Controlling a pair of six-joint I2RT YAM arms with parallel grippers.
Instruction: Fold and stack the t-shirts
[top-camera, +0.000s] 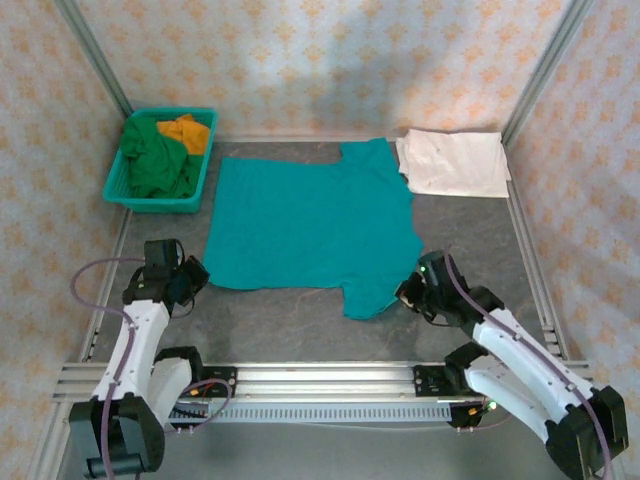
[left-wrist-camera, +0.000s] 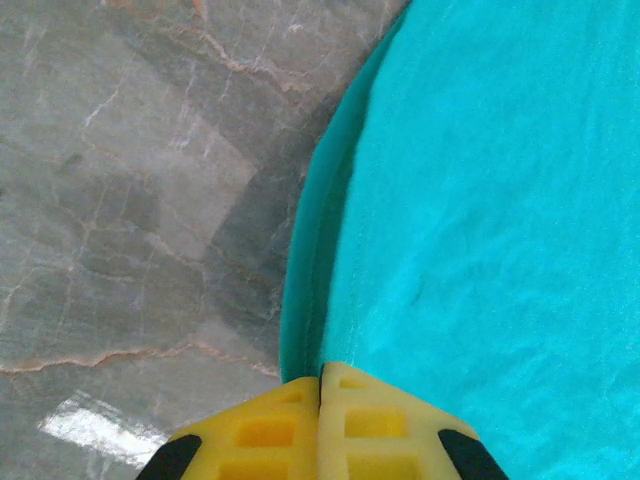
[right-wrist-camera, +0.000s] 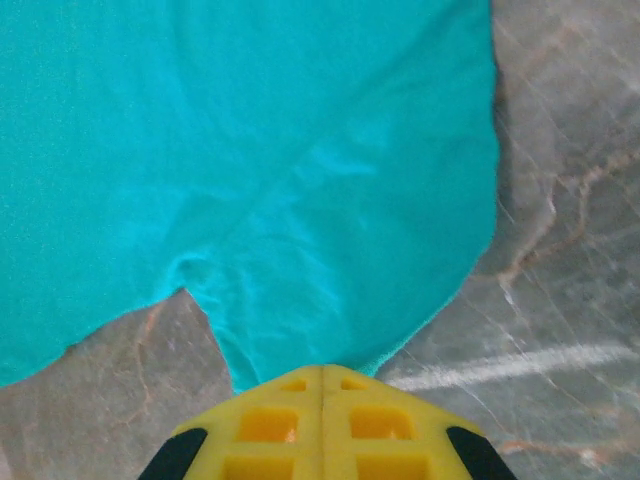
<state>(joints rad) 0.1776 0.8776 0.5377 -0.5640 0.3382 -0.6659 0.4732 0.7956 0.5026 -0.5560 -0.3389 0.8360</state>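
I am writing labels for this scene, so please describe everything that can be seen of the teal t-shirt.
The teal t-shirt is soft, plain cloth with short sleeves; no print shows. It lies spread flat on the grey table, its hem toward the left, one sleeve near and one far. The left gripper has its jaws shut on the near hem corner, and the right gripper has its jaws shut on the near sleeve's tip.

No text, label, brand mark, number or sign legible in any view; upturned side of the teal t-shirt (top-camera: 310, 225) plain cloth, no lettering to be read on it
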